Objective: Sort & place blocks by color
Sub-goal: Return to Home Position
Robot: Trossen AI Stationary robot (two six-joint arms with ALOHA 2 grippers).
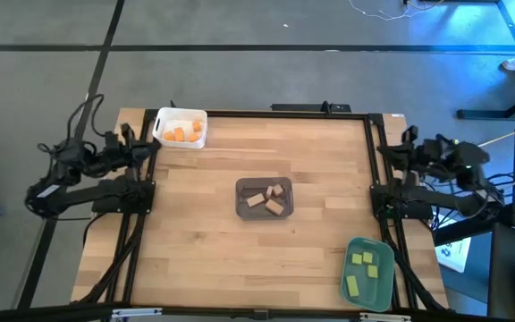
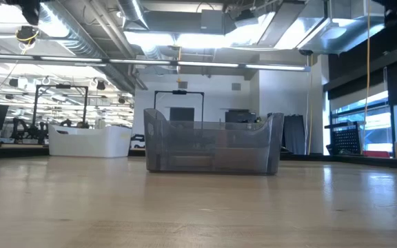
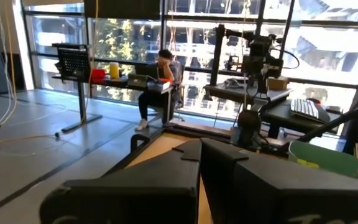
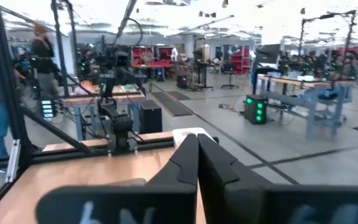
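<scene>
High view: The white tray (image 1: pixel 158 131) sits at the upper left of the tabletop (image 1: pixel 195 241) and holds the orange blocks (image 1: pixel 182 134). The grey tray (image 1: pixel 240 200), at frame centre, holds the tan blocks (image 1: pixel 266 199). The teal tray (image 1: pixel 351 284), at the lower right, holds the yellow-green blocks (image 1: pixel 361 268). The left arm (image 1: pixel 97 183) is folded at the left edge and the right arm (image 1: pixel 436 183) at the right edge, the latter well apart from all trays.

Low view: The grey tray (image 2: pixel 212 146) stands at frame centre and the white tray (image 2: pixel 88 142) at the left. Their contents cannot be made out here.

Left wrist view: The left gripper (image 3: pixel 200 144) is clenched and holds nothing. The teal tray (image 3: pixel 334 163) shows at the right, with one yellow-green block visible inside.

Right wrist view: The right gripper (image 4: pixel 197 138) is clenched and holds nothing.
</scene>
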